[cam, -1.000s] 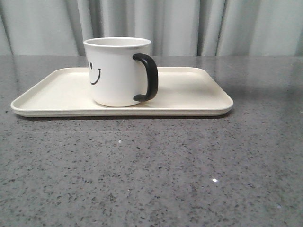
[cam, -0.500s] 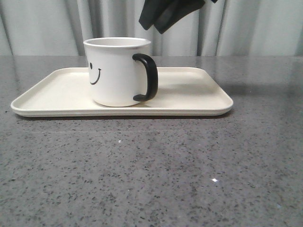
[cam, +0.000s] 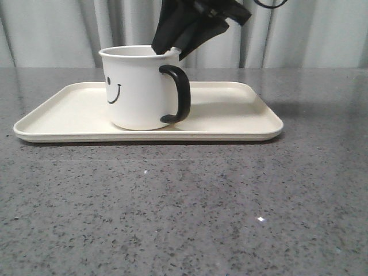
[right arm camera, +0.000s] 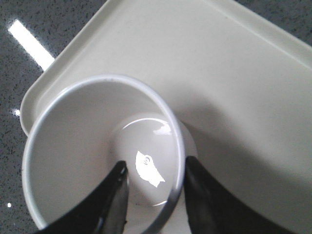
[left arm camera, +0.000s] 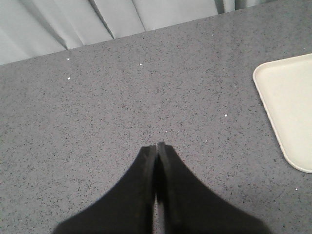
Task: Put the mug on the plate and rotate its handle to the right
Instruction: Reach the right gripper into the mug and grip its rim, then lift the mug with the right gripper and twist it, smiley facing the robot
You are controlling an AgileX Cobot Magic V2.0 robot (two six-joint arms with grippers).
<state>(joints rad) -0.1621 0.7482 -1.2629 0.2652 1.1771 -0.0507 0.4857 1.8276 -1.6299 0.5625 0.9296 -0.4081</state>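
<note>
The white mug (cam: 135,95) with the smiley face stands upright on the cream plate (cam: 230,112), left of its middle. Its black handle (cam: 181,95) points right. My right gripper (cam: 167,50) reaches down from above onto the mug's rim on the handle side. In the right wrist view the gripper (right arm camera: 155,165) is open and straddles the rim of the mug (right arm camera: 73,126): one finger is inside, the other outside against the wall. The handle is hidden there. My left gripper (left arm camera: 157,145) is shut with nothing in it, over bare table away from the plate (left arm camera: 287,97).
The grey speckled table (cam: 184,207) stretches in front of the plate. Grey curtains (cam: 322,34) hang behind the table's far edge. The right half of the plate (right arm camera: 229,68) holds nothing.
My right gripper came down into view from above and now has its fingers around the mug's rim. The mug has shifted slightly to the left.
</note>
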